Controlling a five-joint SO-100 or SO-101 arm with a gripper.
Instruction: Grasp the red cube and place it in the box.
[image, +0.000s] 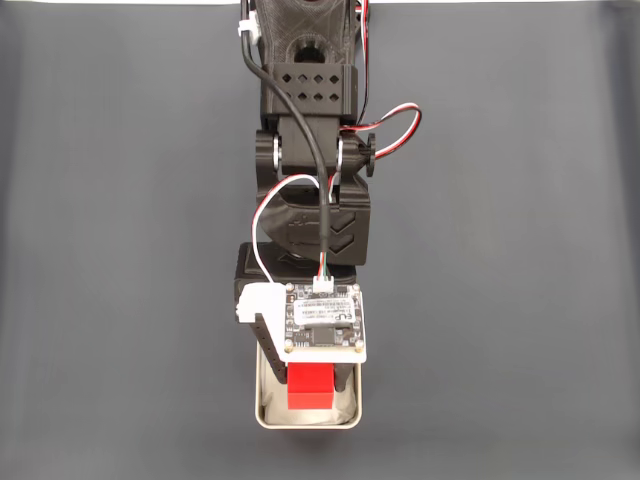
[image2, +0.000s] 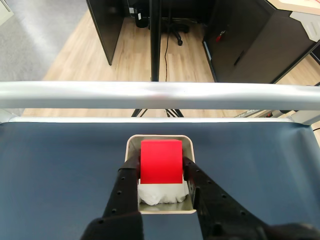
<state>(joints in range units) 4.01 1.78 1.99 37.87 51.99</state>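
Over the box (image2: 159, 142), the hand (image2: 160, 172) has its two black fingers (image2: 125, 185) pressed against opposite side faces of the red cube (image2: 160, 161), so it is clamped on the cube. In the wrist view the cube sits within the box's rim, above the crumpled white paper lining (image2: 162, 194); whether it already rests on that paper I cannot tell. In the fixed view the cube (image: 309, 385) shows inside the box (image: 262, 400), just under the camera board on the wrist.

The cube looks stiff and light, with plain matte faces that should give the fingers fair friction, so a modest squeeze on two parallel faces, about mid-height, seems the right hold. The box, thin metal standing loose on the dark tabletop (image: 120, 250), probably slides easily if a finger catches its wall; the fingers stand close to both side walls.
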